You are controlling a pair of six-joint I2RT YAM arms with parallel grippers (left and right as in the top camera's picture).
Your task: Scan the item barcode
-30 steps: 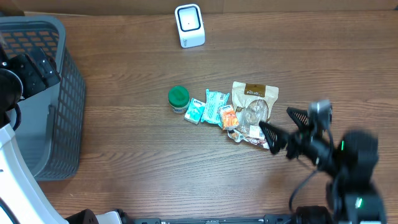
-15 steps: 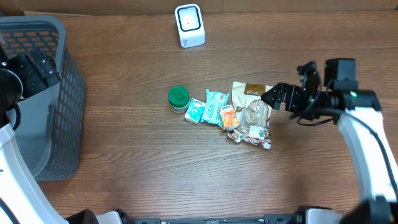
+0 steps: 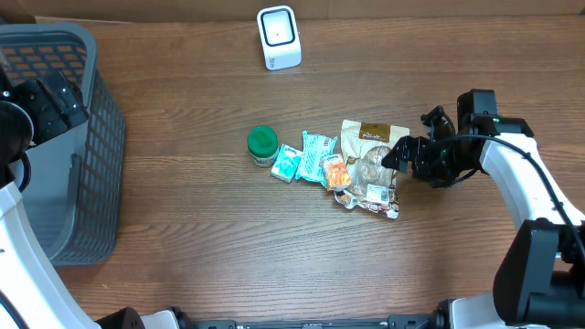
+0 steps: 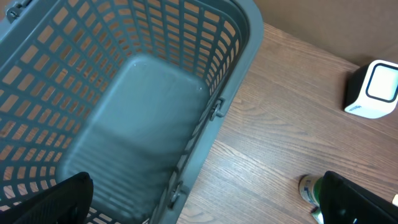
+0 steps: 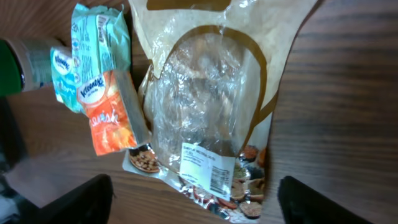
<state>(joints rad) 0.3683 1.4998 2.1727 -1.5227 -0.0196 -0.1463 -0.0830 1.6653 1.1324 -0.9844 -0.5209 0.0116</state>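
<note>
I had the right gripper (image 5: pixel 202 202) spread wide astride the tan clear-windowed snack pouch (image 5: pixel 205 112) on the brown wooden table (image 3: pixel 183 228), lined up to grab it; left gripper (image 4: pixel 205 199) hung open, parked over the grey plastic basket (image 4: pixel 249 37).

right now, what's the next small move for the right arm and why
Probably move the right gripper left and down onto the windowed bag and close. Its jaws stand open with the bag centred between them, and nothing is held yet to carry to the white scanner.
</note>
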